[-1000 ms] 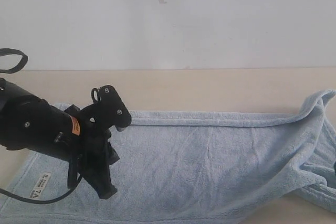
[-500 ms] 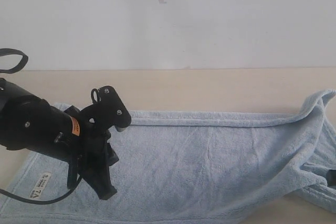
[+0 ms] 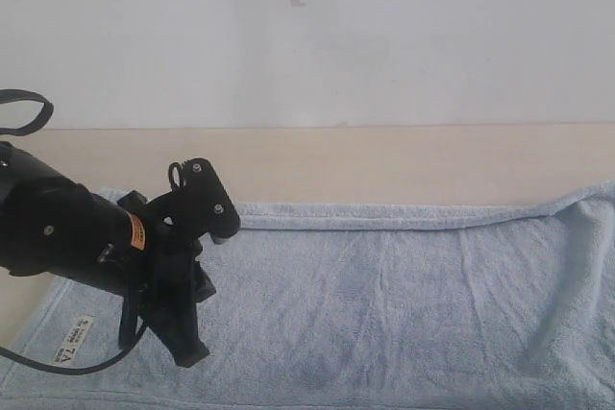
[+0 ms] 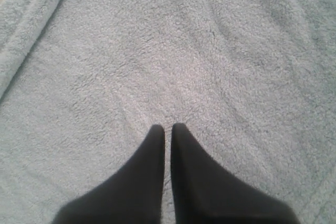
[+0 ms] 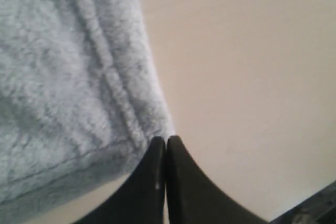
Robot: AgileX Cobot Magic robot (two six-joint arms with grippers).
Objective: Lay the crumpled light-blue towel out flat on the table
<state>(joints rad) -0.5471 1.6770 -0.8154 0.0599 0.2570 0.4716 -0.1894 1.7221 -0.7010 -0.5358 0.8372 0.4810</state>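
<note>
Lying nearly flat on the table (image 3: 384, 165), the towel (image 3: 404, 304) runs out of view at the right. The left gripper (image 4: 166, 128) is fully closed above the fabric, holding nothing. The right gripper (image 5: 166, 140) is closed at a hemmed corner; a pinch on the fabric cannot be confirmed.

The beige table (image 3: 384, 156) carried the light-blue towel (image 3: 404, 295), spread flat beneath the left gripper (image 4: 168, 127), its hemmed corner meeting the right gripper (image 5: 166, 139) at its tips.
</note>
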